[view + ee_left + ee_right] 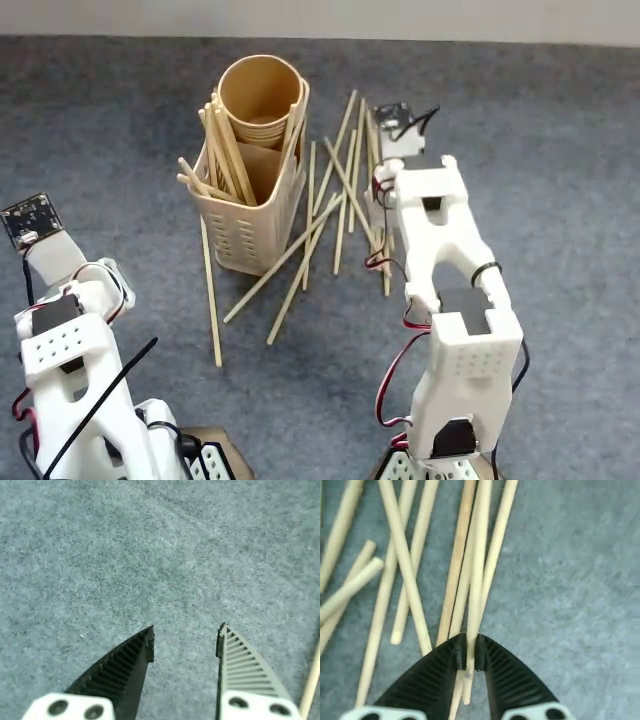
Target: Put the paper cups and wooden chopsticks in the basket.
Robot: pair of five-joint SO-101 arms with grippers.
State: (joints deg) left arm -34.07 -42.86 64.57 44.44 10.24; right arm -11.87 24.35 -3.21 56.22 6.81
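Right gripper [470, 652] is pinching a chopstick [479, 570] near its end, others lying just beside; it could be swinging loose or dragging neighbours. Left gripper [185, 640], jaws standing apart, is hovering well away from the basket [250, 230].

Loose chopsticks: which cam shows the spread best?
High view: it takes in nearly the whole scatter of loose chopsticks beside the basket. Right wrist view gives a close patch, one stick pinched in the shut right tool. Left wrist view catches part of a single stick at its frame edge.
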